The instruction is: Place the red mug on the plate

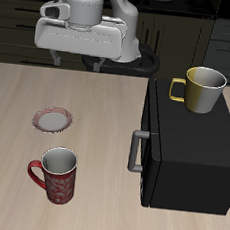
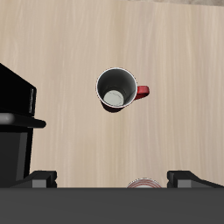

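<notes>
- gripper [image 1: 78, 61] up high over the table's back, fingers spread apart, holding nothing
- red mug [image 1: 56, 174] upright on the table, well forward of the gripper, near the front edge
- plate [image 1: 53, 120] between gripper and mug, bare
- yellow mug [image 1: 199, 89] on the black box [image 1: 188, 155], off to the side
- no readable writing anywhere

Table [image 1: 88, 200]: you see pale wood grain, matt
Red mug [image 1: 56, 174]: glazed look, mottled dark red; pale smooth inside
Plate [image 1: 53, 119]: smooth pale centre; patterned rim
Black box [image 1: 188, 155]: at your 3 o'clock; dark, slightly glossy
Yellow mug [image 1: 201, 89]: shiny
</notes>
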Robot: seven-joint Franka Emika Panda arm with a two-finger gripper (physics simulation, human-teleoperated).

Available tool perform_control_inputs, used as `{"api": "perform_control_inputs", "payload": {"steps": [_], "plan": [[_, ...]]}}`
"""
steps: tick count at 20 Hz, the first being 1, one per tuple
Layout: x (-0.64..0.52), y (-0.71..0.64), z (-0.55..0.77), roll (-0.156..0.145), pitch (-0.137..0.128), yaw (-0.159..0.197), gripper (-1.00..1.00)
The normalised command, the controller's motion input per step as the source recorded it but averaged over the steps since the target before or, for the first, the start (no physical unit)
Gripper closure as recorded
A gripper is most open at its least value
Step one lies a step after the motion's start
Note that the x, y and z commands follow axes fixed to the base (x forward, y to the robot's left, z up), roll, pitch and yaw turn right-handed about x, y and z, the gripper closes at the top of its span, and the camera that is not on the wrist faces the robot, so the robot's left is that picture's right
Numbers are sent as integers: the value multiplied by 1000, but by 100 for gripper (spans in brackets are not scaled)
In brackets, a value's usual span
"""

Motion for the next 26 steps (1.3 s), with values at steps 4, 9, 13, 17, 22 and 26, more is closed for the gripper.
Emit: {"api": "perform_control_inputs", "payload": {"steps": [4,9,13,17,22,26], "plan": [[178,106,-57,21,14,18,-100],[251,116,-26,4,-13,46,-100],[204,55,-61,-14,-26,33,-100],[136,-21,-122,-16,10,3,-100],[182,-66,-192,-5,8,-20,-100],[92,1,-138,-13,6,-8,-100]]}}
